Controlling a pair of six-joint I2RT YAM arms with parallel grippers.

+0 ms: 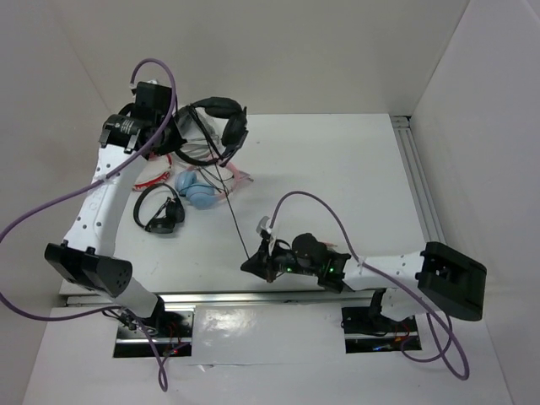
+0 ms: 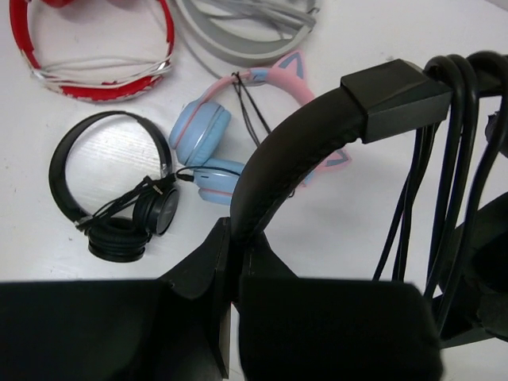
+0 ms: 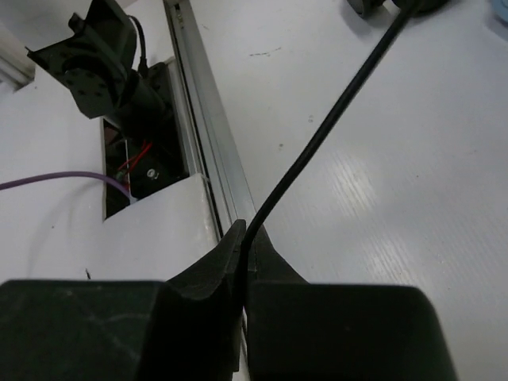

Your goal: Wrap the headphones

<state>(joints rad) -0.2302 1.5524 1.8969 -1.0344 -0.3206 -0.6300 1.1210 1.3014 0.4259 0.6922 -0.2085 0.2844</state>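
The large black headphones hang above the table's back left. My left gripper is shut on their wide band, close to the jaws. Several turns of the thin black cable drape over the band by its slider. From there the cable runs taut down to my right gripper, low over the table's front edge. In the right wrist view that gripper is shut on the cable, which rises from between the fingers to the upper right.
On the table below the held pair lie a smaller black pair, a pink-and-blue pair, a red pair and a grey pair. An aluminium rail runs along the near edge, and another rail along the right.
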